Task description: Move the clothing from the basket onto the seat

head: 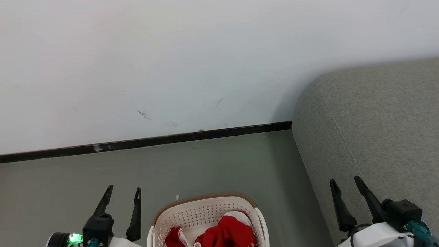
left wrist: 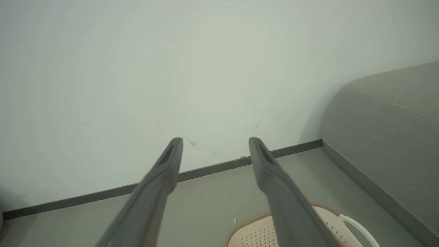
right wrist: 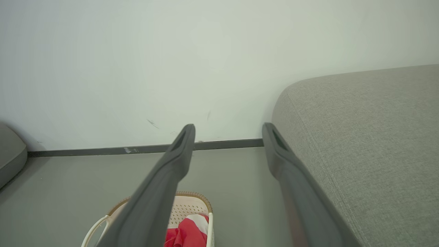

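Progress: judged to be at the very start; no red cloth lies on the part of the seat in view, so every grasp, lift and carry is left to do.
Clothing: bright red soft cloth (head: pixel 226 233), crumpled in a heap inside the basket at 6 o'clock of the head view. A white striped band runs over its top fold, and a smaller red-and-white bunch sits at 9 o'clock of the main heap. The lower part is cut off by the picture edge, and any lettering is too small to read.
Basket: cream perforated plastic with a brown rim (head: pixel 205 198), standing on the grey floor (head: pixel 205 164), between the two arms and just beside the seat's flank.
Seat: large grey woven sofa (head: pixel 377 130) with a rounded corner and a stitched seam, from 2 to 5 o'clock of the head view.
Left end effector: at 7 o'clock (head: pixel 124 188), fingers spread wide with nothing between them, pointing at the white wall (head: pixel 171 68), apart from the basket.
Right end effector: at 5 o'clock (head: pixel 344 179), fingers likewise spread and holding nothing, in front of the seat's side.
Next, as a judgement: one arm must drop toward 6 o'clock into the basket and pinch a fold; loose cloth may trail or snag on the rim.
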Robot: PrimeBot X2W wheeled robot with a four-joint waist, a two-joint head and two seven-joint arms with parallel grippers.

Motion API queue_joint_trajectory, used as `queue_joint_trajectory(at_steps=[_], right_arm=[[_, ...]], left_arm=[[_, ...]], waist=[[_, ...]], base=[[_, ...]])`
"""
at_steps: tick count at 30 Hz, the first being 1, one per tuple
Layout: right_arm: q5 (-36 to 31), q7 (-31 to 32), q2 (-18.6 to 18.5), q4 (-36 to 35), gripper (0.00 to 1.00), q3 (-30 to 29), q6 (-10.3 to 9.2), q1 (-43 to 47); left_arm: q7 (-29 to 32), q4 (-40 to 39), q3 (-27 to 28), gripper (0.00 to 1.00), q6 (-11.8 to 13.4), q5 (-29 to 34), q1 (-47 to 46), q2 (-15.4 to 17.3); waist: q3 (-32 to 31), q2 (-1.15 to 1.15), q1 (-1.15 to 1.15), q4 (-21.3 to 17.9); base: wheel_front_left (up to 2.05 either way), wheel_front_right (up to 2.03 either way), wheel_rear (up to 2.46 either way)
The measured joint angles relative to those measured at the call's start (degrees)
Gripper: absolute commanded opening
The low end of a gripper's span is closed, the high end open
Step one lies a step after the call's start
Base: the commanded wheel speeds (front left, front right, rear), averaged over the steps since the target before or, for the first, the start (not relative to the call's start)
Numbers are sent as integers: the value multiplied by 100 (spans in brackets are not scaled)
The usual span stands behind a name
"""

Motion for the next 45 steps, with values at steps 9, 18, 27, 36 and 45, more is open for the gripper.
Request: queue_joint_trajectory(at_steps=[9,18,27,36,45], right_arm=[[1,0,0,1,100,-13,0,-1],[1,0,0,-9,100,-8,0,-2],[0,0,-1,-70,100,40,0,-21],[-1,-1,-4,-207,100,115,0,-248],[0,-9,-8,-310,100,-13,0,-266]], left_arm=[[0,7,103,100,-1,0,0,-14],[0,-7,222,100,-9,2,-1,-8],[0,-76,309,100,-41,18,-20,10],[0,-12,245,100,-186,136,-342,97],[-1,490,-81,100,-419,382,-777,185]], waist=[[43,0,0,7],[118,0,0,11],[285,0,-1,-5],[532,0,-1,-70],[872,0,-1,-203]], base=[[0,0,0],[0,0,0],[0,0,0],[0,0,0],[0,0,0]])
